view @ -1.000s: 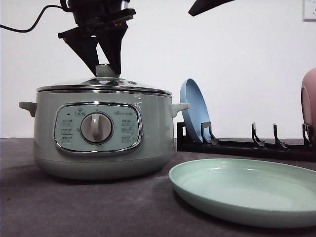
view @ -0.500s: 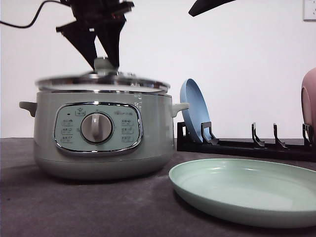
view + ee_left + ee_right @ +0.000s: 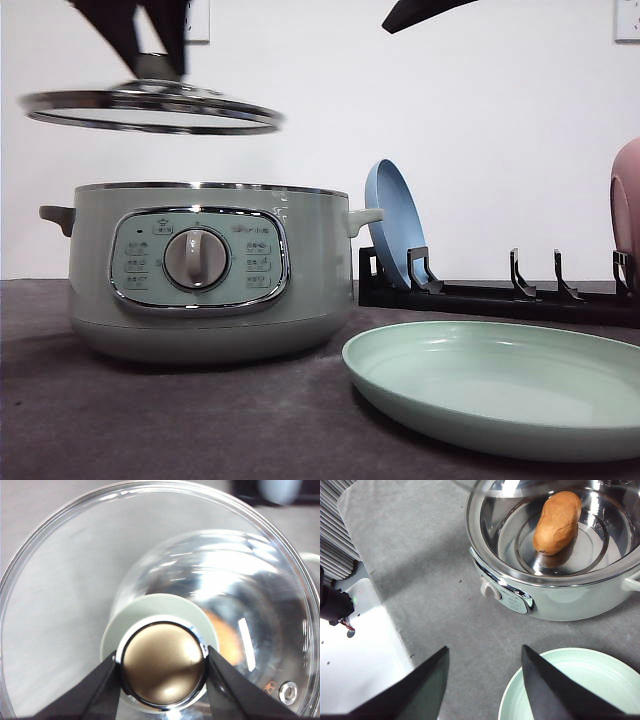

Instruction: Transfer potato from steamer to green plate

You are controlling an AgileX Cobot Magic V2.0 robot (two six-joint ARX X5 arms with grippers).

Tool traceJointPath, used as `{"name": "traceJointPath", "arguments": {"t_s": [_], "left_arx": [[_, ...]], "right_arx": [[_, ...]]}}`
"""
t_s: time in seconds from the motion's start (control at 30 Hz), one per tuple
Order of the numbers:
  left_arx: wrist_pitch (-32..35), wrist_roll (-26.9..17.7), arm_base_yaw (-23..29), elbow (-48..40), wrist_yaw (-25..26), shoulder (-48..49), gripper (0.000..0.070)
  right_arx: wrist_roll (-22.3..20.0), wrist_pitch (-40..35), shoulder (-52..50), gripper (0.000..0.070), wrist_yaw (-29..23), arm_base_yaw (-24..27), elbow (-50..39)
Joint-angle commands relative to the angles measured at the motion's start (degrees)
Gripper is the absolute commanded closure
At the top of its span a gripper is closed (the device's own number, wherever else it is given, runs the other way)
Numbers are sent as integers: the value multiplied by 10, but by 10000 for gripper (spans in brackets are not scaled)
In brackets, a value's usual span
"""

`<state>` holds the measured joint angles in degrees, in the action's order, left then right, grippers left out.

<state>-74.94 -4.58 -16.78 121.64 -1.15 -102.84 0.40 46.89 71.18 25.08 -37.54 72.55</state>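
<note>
While the left gripper (image 3: 162,667) clamps the lid's knob (image 3: 163,665), holding the glass lid (image 3: 150,108) above and left of the steamer (image 3: 205,270), the right gripper (image 3: 482,680) hangs spread over the green plate (image 3: 500,385); the potato (image 3: 557,522) lies inside the steamer.

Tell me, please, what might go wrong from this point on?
The left gripper holds the glass lid only by its knob, above and left of the steamer, so the lid could tilt or slip out. The open right gripper must reach deep into the pot for the smooth potato, which may roll away.
</note>
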Motion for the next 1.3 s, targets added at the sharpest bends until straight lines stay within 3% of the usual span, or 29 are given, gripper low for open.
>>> {"name": "traceJointPath", "arguments": {"t_s": [0.0,0.3,0.47,0.57,0.7,0.8,1.0,1.27], "left_arx": [[10,2,20,27,-2,18,699],[8,-3,140,27,-2,39,699],[8,-3,178,27,-1,39,699],[8,-3,189,27,-1,39,699],[11,-2,193,27,-1,39,699],[12,-1,194,27,-1,39,699],[12,7,194,27,-1,39,699],[12,8,194,27,-1,39,699]], "right_arx": [[-4,-5,6,416,-1,-4,10],[5,-6,6,416,-1,-4,10],[15,-6,6,414,-26,-4,10],[27,-12,7,380,-31,-4,10],[51,-35,13,227,-34,-4,11],[64,-57,23,165,-43,-4,14],[64,-61,81,162,-44,-4,72],[52,-34,222,162,-45,-5,237]]}}
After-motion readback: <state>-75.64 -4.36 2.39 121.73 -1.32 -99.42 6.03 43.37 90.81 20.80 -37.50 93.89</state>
